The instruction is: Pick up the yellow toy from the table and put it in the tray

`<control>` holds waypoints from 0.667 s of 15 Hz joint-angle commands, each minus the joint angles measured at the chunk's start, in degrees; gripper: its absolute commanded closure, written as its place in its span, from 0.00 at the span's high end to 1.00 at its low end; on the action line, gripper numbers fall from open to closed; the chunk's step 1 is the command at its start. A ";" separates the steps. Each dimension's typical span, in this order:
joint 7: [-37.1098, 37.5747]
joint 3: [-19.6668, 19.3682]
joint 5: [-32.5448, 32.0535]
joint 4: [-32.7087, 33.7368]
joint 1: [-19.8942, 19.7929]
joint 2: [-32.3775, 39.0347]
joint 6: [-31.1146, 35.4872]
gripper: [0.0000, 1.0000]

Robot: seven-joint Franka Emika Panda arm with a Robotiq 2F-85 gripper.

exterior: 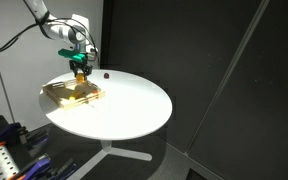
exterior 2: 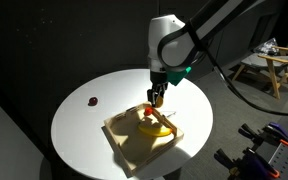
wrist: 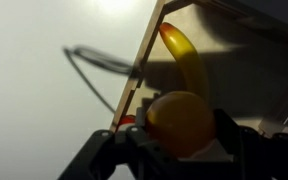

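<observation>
The yellow toy [wrist: 179, 122] is sitting squeezed tight between the fingers of the gripper [exterior 2: 155, 101]. It is hanging just inside one edge of the tray [exterior 2: 129, 150]. The table [exterior 2: 79, 135] is spreading wide and white around it.

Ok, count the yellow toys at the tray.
2. A round yellow toy sits between the fingers of the gripper, over the tray near its rim. A curved banana-shaped toy lies inside the tray. The gripper may hide others.
</observation>
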 commanded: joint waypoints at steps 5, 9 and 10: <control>1.42 2.54 -0.58 4.17 2.32 1.06 -7.46 0.43; 1.09 3.34 -1.40 3.98 3.62 1.74 -5.56 0.43; 1.07 3.44 -1.57 3.94 3.95 1.97 -5.22 0.43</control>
